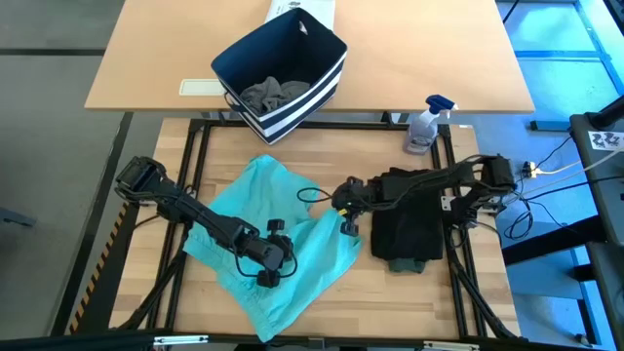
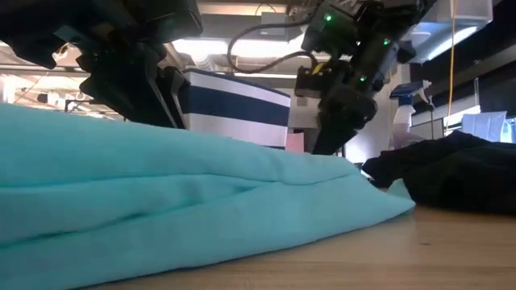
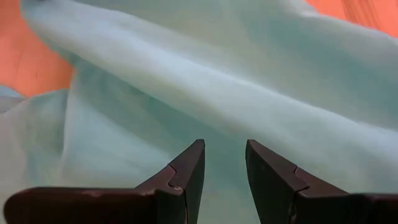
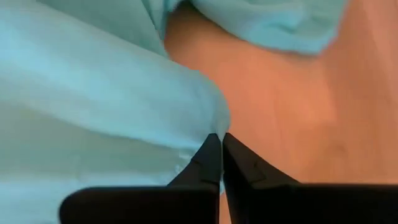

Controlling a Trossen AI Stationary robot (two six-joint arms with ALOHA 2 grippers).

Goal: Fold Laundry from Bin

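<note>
The right gripper (image 4: 220, 138) is pinched together on the thin edge of the teal piece (image 1: 283, 234), which lies spread and rumpled under both arms. The left gripper (image 3: 224, 155) hovers over the cloth's middle, fingers apart, holding nothing. The grip looks shallow — a pull could slip the soft, limp hem free, or drag the sheet into a bunch against the left fingers. Just right of the right gripper sits a dark folded stack (image 1: 409, 229); beyond both, the striped bin (image 1: 327, 83) holds grey cloth (image 1: 273, 93).
</note>
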